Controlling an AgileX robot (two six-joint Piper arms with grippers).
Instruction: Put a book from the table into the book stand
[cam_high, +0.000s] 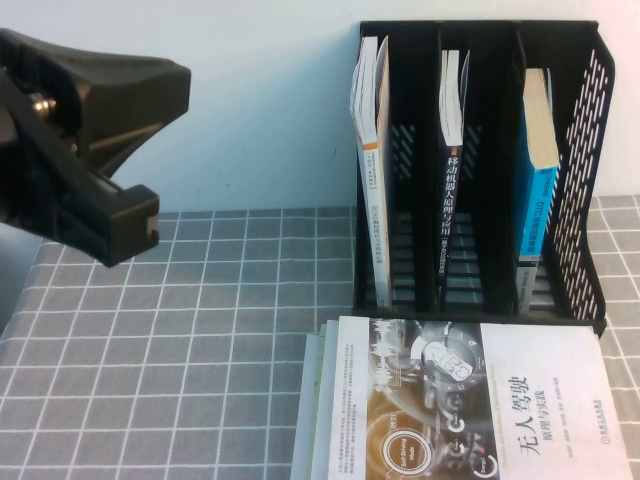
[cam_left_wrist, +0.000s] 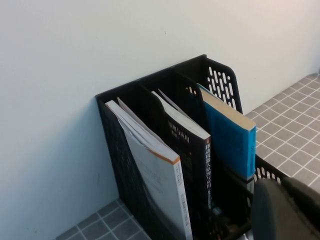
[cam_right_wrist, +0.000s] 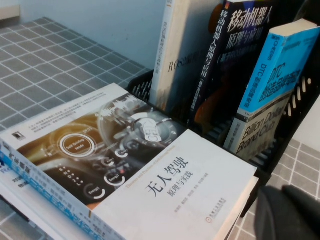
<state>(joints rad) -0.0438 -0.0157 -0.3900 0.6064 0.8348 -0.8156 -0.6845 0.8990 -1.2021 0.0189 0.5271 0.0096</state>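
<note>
The book (cam_high: 538, 200), cyan with a blue spine, stands upright in the right compartment of the black book stand (cam_high: 592, 180). It also shows in the left wrist view (cam_left_wrist: 227, 132) and in the right wrist view (cam_right_wrist: 272, 75), where "DTC" and "Billion Dollar Brand Club" can be read. My left arm (cam_high: 70, 140) hangs raised at the far left, well clear of the stand. My left gripper (cam_left_wrist: 285, 210) is a dark shape at the lower right of the left wrist view. My right gripper (cam_right_wrist: 290, 212) is beside the stand's right front corner, outside the high view.
A white-spined book (cam_high: 372, 180) fills the stand's left compartment and a black-spined book (cam_high: 452, 190) the middle one. A stack topped by the brown-and-white book (cam_high: 450, 400) lies on the gridded table (cam_high: 180, 350) right in front of the stand.
</note>
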